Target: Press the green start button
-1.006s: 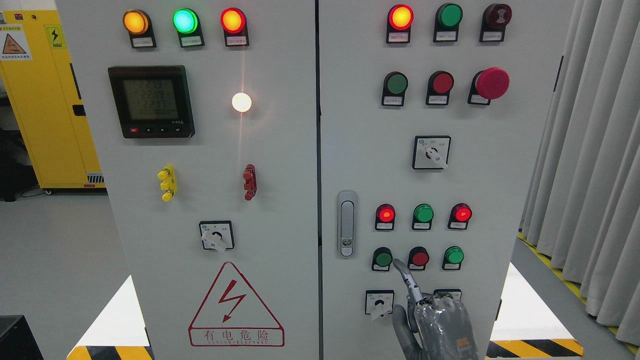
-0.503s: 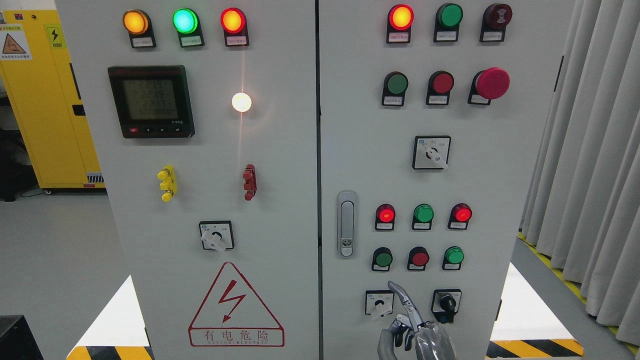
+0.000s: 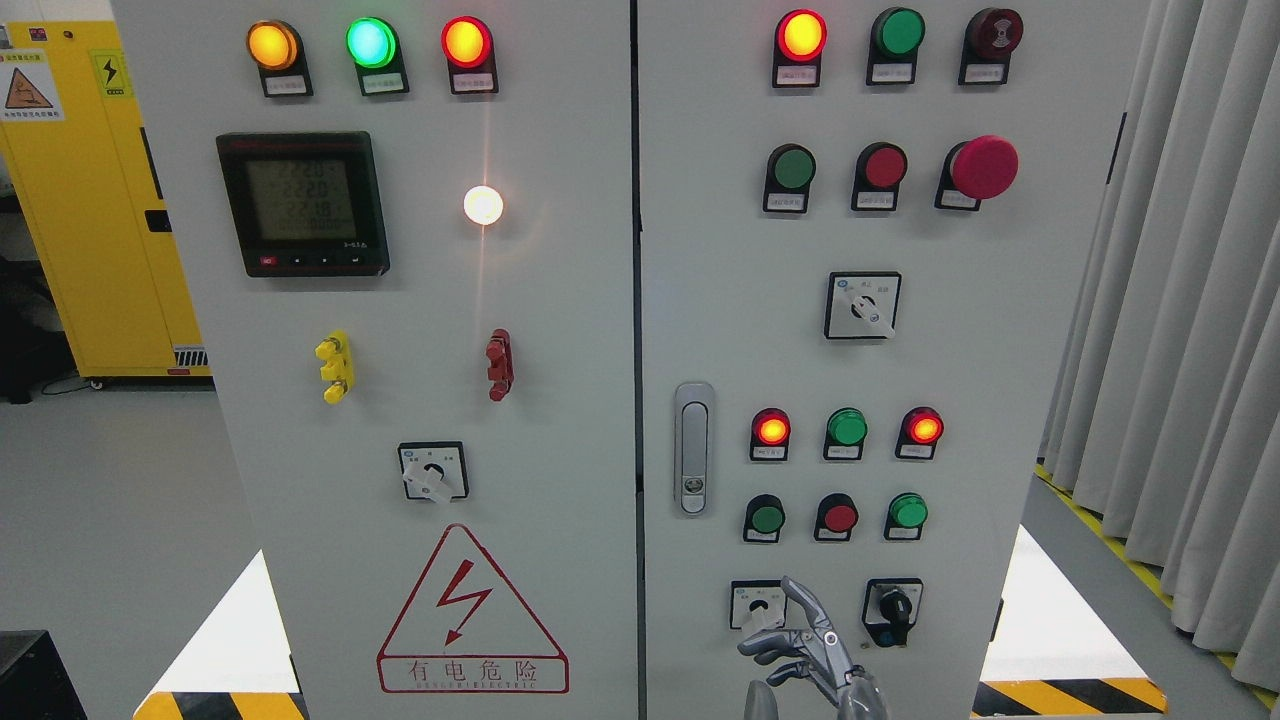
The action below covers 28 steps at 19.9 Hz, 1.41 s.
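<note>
Right hand (image 3: 800, 650) dropped below green start button (image 3: 766, 518), beside selector switch (image 3: 757, 606).

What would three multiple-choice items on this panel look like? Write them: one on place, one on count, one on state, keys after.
1. Where is the robot hand? A at the meter; B on the red mushroom button; C low on the right door, between the two rotary switches.
2. How many top-row lamps glow on the left door? A two; B three; C four.
3. The lower-left green button is: A untouched; B pressed; C covered by a palm.
C: a switch shows on each side of it. B: orange, green and red glow. A: the raised fingertip ends below it.
</note>
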Each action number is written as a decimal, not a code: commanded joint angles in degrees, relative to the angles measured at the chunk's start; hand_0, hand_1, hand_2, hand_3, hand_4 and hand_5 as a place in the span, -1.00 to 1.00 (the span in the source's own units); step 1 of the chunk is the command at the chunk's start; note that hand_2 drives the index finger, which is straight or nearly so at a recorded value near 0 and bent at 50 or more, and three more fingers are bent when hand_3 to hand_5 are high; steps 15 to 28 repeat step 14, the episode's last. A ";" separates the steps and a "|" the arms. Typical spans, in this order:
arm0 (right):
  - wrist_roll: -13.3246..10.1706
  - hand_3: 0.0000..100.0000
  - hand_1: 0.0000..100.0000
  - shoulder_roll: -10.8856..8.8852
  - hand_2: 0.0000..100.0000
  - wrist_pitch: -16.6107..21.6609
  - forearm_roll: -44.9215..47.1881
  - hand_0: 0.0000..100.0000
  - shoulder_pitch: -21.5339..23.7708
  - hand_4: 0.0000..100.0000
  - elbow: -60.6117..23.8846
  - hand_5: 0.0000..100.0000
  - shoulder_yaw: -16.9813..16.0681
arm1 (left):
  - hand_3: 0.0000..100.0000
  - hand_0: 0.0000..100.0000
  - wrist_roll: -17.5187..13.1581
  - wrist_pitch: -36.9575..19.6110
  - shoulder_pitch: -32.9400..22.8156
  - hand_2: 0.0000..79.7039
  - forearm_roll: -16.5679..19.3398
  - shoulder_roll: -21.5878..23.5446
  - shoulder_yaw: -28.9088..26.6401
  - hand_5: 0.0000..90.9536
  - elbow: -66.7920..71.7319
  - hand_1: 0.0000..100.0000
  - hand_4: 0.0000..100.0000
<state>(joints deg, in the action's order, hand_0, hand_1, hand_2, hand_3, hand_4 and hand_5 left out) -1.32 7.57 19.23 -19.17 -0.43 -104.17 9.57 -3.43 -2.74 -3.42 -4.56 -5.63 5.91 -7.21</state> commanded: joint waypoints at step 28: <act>1.04 -1.00 0.26 -0.18 -1.00 -0.07 3.09 0.34 0.25 -1.00 -1.12 -1.00 2.20 | -1.00 -0.76 0.00 0.01 0.00 -1.00 -0.01 0.00 -0.02 -1.00 0.00 0.11 -1.00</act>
